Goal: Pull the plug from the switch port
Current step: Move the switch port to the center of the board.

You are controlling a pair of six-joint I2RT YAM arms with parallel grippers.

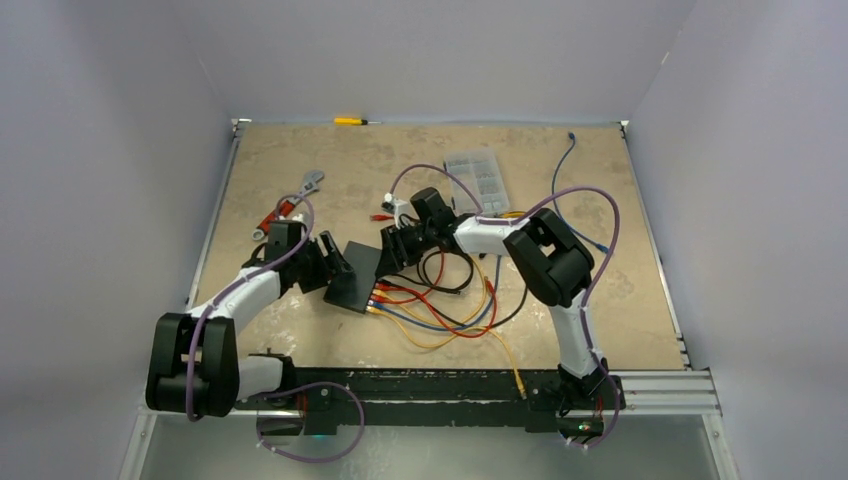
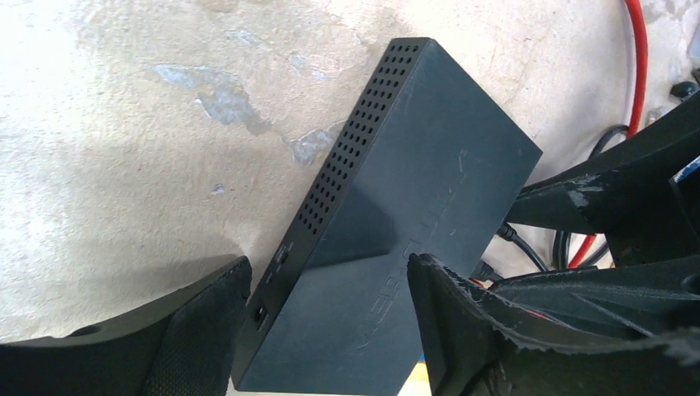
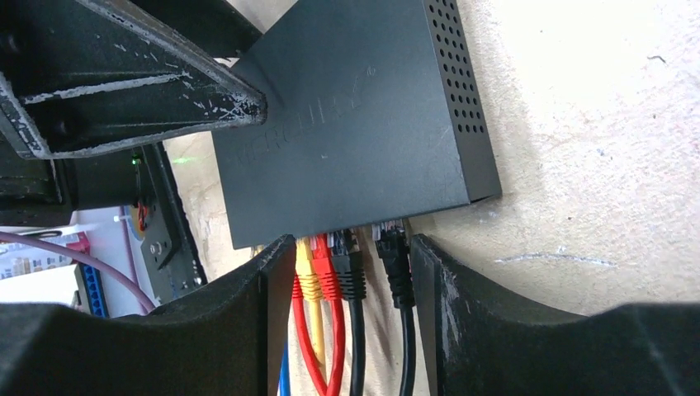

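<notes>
Pale walls point(image 1: 100, 150) close round a mottled beige table point(image 1: 620, 300), seen from above. Both arms reach toward its middle, the left arm point(image 1: 245, 295) from the near left corner and the right arm point(image 1: 550, 260) bent over from the near right.

Left of centre, flat on the table between the two grippers, lies the switch point(image 1: 356, 274), a matte black box with vent holes along one long side. A loose tangle of red, yellow, blue and black cables point(image 1: 440, 315) spreads from its right long edge toward the right of the table. Farther back sit a clear organiser box point(image 1: 478, 180), a wrench point(image 1: 312, 183) and, at the far rim, a yellow screwdriver point(image 1: 349, 120).

The left gripper point(image 2: 330, 266) has its jaws part-way apart and opening across the width of the switch, one finger against the vented side, the other at the opposite edge.

The right gripper point(image 3: 351, 243) is at the port edge, jaws also part-way apart (four plugs fill the gap): a yellow plug point(image 3: 306, 276), a red plug point(image 3: 328, 276) and two black plugs point(image 3: 351, 272), all seated in the ports. Whether the fingers actually press on any of them I cannot tell.
</notes>
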